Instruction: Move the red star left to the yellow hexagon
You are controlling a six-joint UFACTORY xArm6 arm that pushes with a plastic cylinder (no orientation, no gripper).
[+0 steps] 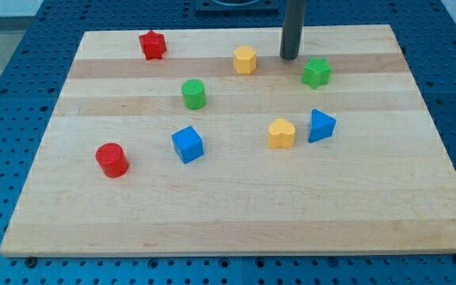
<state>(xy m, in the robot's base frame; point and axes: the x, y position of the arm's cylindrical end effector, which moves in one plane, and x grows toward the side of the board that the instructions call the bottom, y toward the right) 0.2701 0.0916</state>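
my tip (290, 57) touches nothing, between the yellow hexagon (245, 59) and green star (317, 72). the red star (153, 44) waits; i think my tip must get behind it first.

The rod (294, 28) is cut off by the frame's top edge, so only its lower stretch shows, ending at my tip (290, 58) in the upper middle of the frame. The blue perforated base (6, 95) around the board (236, 214) runs out of the frame on all four sides. At the top centre a dark fixture (236, 6) is cropped too much to identify. The yellow block (281, 133) at centre right has a rounded, lobed shape I cannot make out for sure.
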